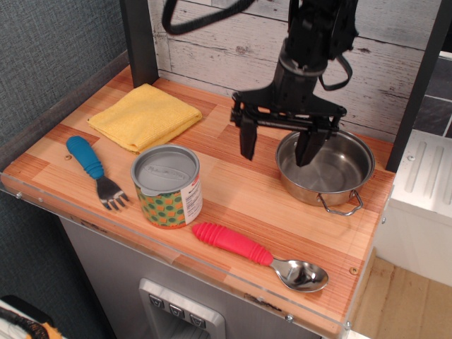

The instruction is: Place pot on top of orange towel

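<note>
Currently the gripper [277, 150] is hanging low over the left rim of the pot [326, 168], jaws spread wide and grasping nothing. One finger is pointing down outside the rim over bare wood; the other is reaching down inside the bowl. The outer fingertip is not touching metal; whether the inner one is cannot be told.

The pot is sitting upright on the right side of the wooden counter [233, 176], near the back wall, one wire loop handle facing the front edge. The orange towel [145, 116] is lying folded at the back left, well apart from the pot and with nothing on it.

A patterned can [168, 185] with a grey lid is standing front-centre, between towel and pot. A blue-handled fork [94, 171] is lying to the left of the can, tines toward the front edge. A red-handled spoon [258, 256] is lying along the front edge, bowl pointing right.
</note>
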